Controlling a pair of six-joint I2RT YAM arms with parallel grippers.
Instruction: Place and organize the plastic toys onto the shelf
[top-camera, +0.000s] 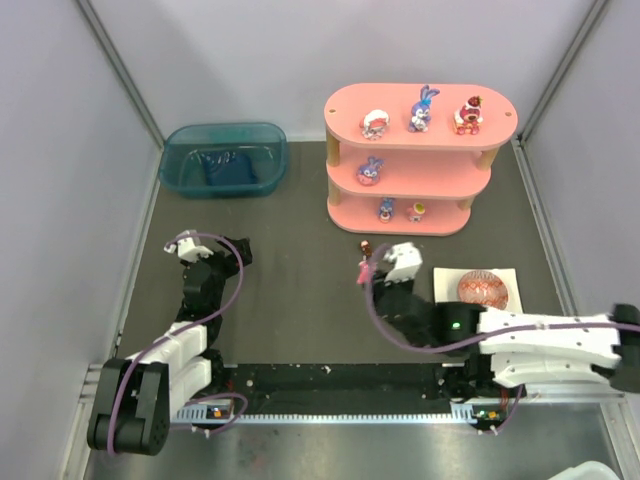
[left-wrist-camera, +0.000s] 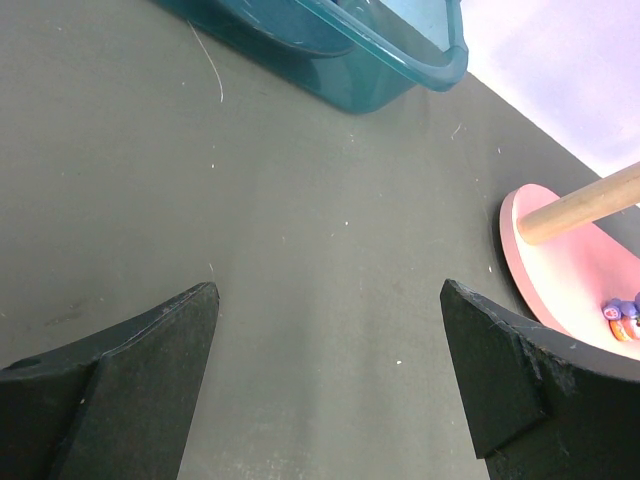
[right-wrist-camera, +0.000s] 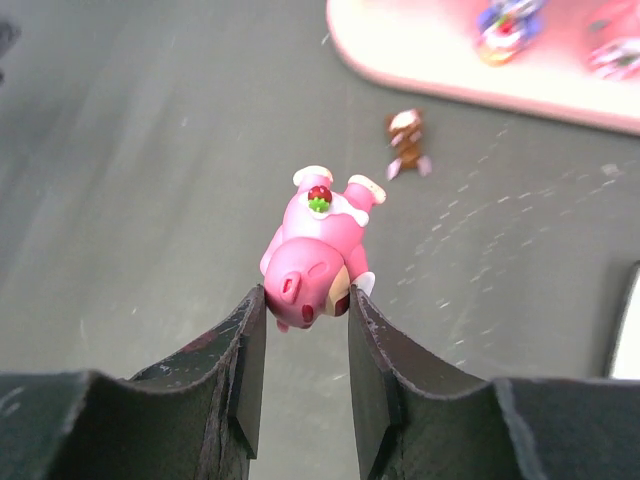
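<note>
The pink three-tier shelf stands at the back right, and its bottom board runs along the top of the right wrist view. Three toys stand on its top board, among them a long-eared bunny. One toy is on the middle board and two on the bottom. My right gripper is shut on a pink figurine, held head-down above the table in front of the shelf. A small brown figurine lies on the table just before the shelf. My left gripper hangs open over bare table.
A teal translucent bin stands at the back left, with its corner in the left wrist view. A patterned red-orange egg rests on a white sheet to the right of my right gripper. The grey walls close in on both sides.
</note>
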